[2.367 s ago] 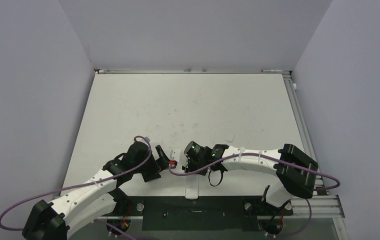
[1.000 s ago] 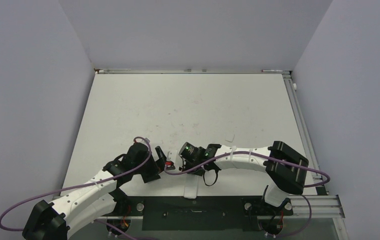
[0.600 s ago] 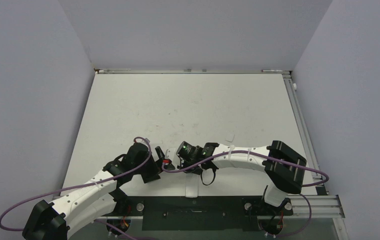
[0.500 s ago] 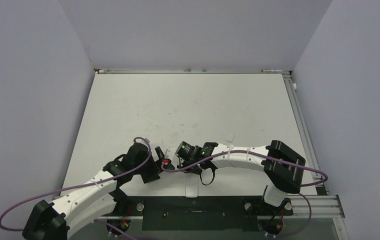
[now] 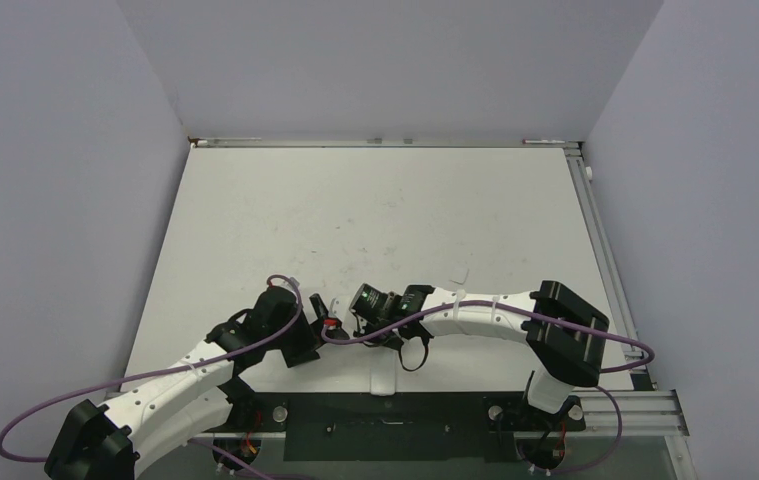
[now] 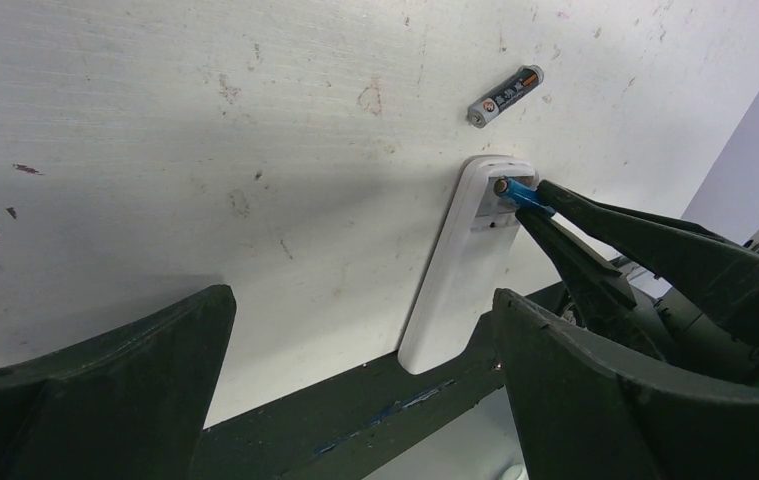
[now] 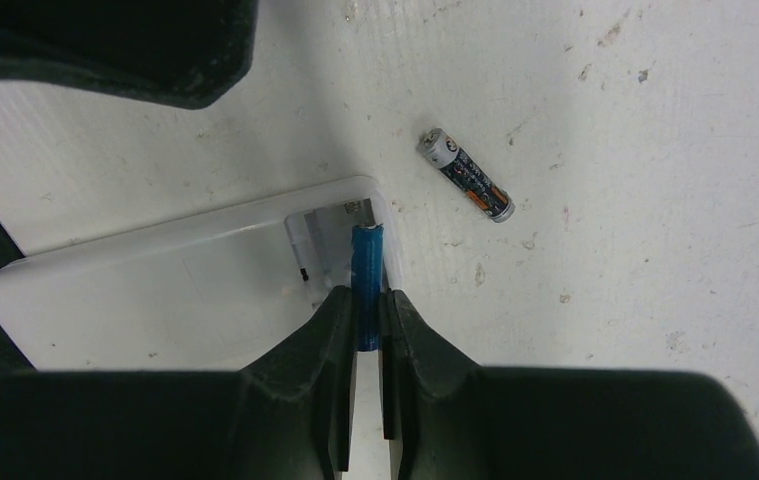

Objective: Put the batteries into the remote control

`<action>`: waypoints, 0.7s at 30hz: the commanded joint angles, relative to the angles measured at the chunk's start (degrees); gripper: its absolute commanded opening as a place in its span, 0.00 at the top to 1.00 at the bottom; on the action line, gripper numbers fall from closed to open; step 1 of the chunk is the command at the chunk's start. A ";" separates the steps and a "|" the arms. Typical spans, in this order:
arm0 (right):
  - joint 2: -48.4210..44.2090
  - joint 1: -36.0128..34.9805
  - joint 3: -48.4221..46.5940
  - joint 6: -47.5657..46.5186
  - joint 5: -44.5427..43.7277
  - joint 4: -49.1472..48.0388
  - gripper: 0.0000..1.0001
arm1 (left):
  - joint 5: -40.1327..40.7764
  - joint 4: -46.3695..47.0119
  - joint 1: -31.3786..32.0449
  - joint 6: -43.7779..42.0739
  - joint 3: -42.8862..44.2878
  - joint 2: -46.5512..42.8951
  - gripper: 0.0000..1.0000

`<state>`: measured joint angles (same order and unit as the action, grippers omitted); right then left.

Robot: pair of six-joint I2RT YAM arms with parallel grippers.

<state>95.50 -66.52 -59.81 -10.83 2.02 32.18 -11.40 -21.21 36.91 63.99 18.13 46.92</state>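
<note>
No text, brand or number could be read anywhere. Dark battery [image 7: 467, 175], lying on the desk [image 7: 655, 250], carried a printed label with white and orange marks, too small and blurred to make out. Blue battery [image 7: 366, 270] and remote control [image 6: 455, 270] showed only plain surfaces.

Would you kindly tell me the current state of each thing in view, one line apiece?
remote control: lying back-up on the table, battery bay open.
blue battery: gripped, front end inside the bay, apparently not fully seated.
dark battery: lying loose on the table beyond the remote, untouched.
right claw: shut on the blue battery.
left claw: wide open, holding nothing.
</note>
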 commanded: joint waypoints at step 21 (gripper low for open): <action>2.91 -1.59 -2.42 -0.28 -0.12 1.05 0.90 | -1.14 3.28 -0.08 -0.18 -0.02 -0.47 0.01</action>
<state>96.77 -66.87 -60.73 -10.66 2.28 33.26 -11.40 -21.63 36.75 63.92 17.39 46.74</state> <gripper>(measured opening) 0.116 0.993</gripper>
